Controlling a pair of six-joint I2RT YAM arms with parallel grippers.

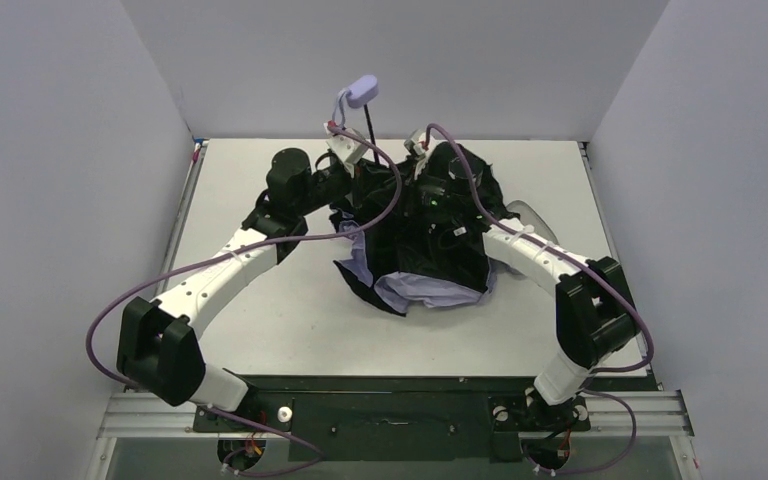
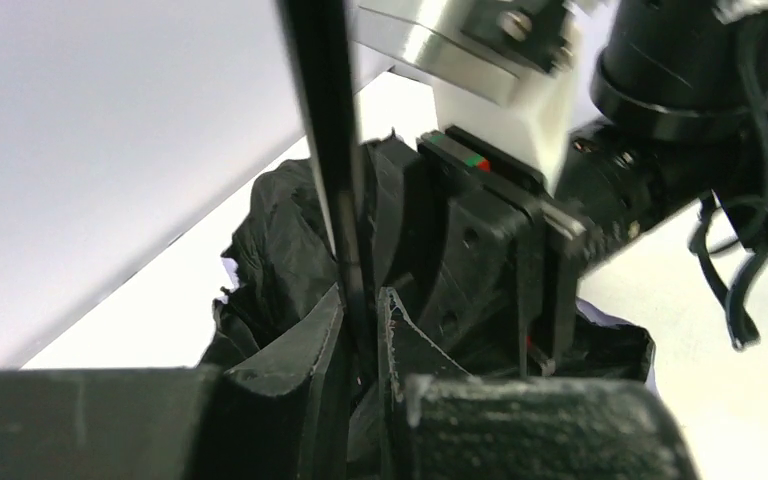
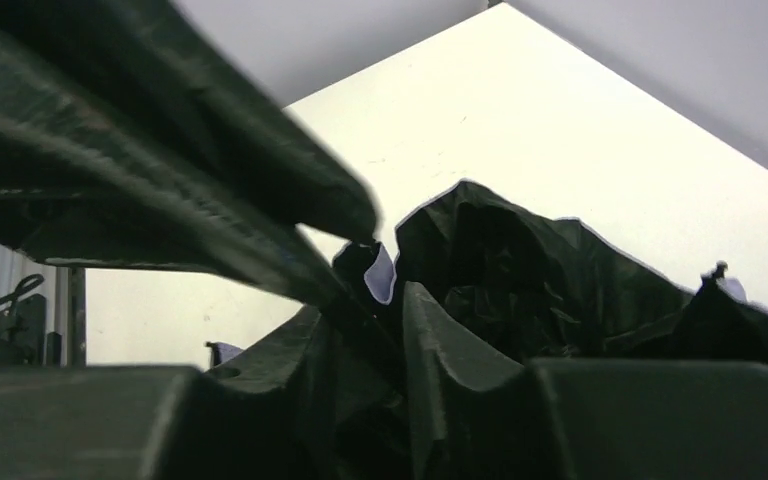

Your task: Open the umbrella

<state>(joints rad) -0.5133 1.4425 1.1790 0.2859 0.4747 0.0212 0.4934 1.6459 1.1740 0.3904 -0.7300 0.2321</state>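
Umbrella (image 1: 412, 268) crumpled on table (image 1: 260, 315); left gripper (image 2: 365, 325) pinching shaft (image 2: 325, 150); right gripper (image 3: 360, 340) amid black canopy (image 3: 520, 270), grip unclear.

White table (image 1: 260, 310), grey walls (image 1: 50, 150), alu rail (image 1: 650, 410) at near edge

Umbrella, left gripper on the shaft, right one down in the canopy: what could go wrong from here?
1. The left gripper pinches only the thin shaft; it may slip or twist under a push.
2. The right gripper sits among loose canopy folds, so it could catch fabric and snag it.
3. The handle stands high above the table; the umbrella could tip.
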